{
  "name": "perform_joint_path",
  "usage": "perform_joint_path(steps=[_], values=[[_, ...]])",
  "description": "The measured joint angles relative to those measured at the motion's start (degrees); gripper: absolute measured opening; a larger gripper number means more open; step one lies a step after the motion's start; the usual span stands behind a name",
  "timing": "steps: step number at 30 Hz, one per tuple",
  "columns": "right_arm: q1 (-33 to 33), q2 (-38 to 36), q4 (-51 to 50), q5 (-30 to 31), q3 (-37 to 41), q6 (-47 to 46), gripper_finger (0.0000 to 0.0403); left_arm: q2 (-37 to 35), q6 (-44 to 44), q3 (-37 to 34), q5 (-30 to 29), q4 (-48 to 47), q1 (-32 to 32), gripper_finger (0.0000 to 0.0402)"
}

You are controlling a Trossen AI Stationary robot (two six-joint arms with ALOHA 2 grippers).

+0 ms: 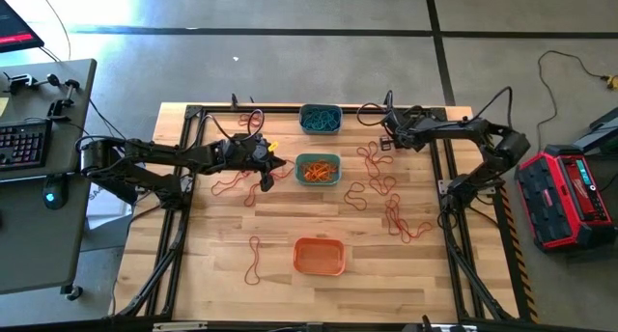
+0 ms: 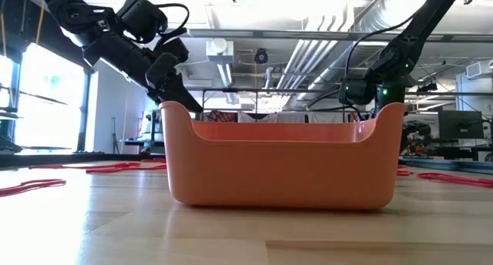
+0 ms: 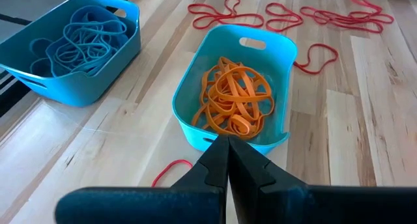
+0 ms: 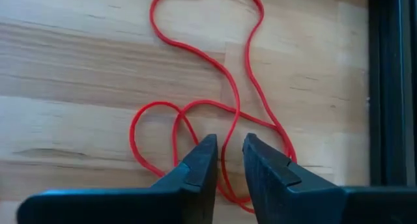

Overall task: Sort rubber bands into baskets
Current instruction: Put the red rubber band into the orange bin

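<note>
While my right gripper (image 4: 227, 160) sits low over the far right corner of the wooden table (image 1: 290, 303), its fingers are only a narrow gap apart, straddling a strand of a red rubber band (image 4: 215, 74) that loops out flat on the boards. Can't honestly tell if I've got it pinched or not. Tight spot too: the black frame rail (image 4: 391, 87) along the table edge is right beside that band, so not much room on that side.

My left gripper (image 3: 228, 160) is pressed fully shut with nothing in it, hovering just short of the teal-green basket (image 3: 281, 51), tips near its closest rim. That basket has a pile of orange bands (image 3: 236, 100) in it. Next to it toward the far edge is the grey-blue basket (image 3: 124, 51) full of blue bands (image 3: 85, 42).

The orange basket (image 1: 319, 256) sits alone toward the near edge with lots of bare wood around it. More red bands (image 1: 391, 202) are scattered across the right half of the table, a few (image 1: 232, 184) lie under my left arm, and one lone loop (image 1: 255, 260) sits left of the orange basket.
</note>
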State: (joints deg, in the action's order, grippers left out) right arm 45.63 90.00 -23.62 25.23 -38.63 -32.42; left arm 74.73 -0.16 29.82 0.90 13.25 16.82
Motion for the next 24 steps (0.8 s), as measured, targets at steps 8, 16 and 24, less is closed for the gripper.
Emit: perform_joint_path(steps=[8, 16, 24], values=[[-0.42, -2.00, -0.98, -1.65, 0.18, 6.04, 0.0010, -0.01, -0.06, 0.00, -0.01, -0.08, 0.00, 0.0000], [-5.66, -13.43, -4.43, -1.90, 0.17, 8.00, 0.0001, 0.01, -0.32, 0.00, -0.13, 1.56, -0.01, 0.0000], [-16.72, -25.15, -7.03, 0.36, 0.15, 5.67, 0.0000, 0.01, -0.70, -0.01, -0.27, 1.51, -0.13, 0.0000]])
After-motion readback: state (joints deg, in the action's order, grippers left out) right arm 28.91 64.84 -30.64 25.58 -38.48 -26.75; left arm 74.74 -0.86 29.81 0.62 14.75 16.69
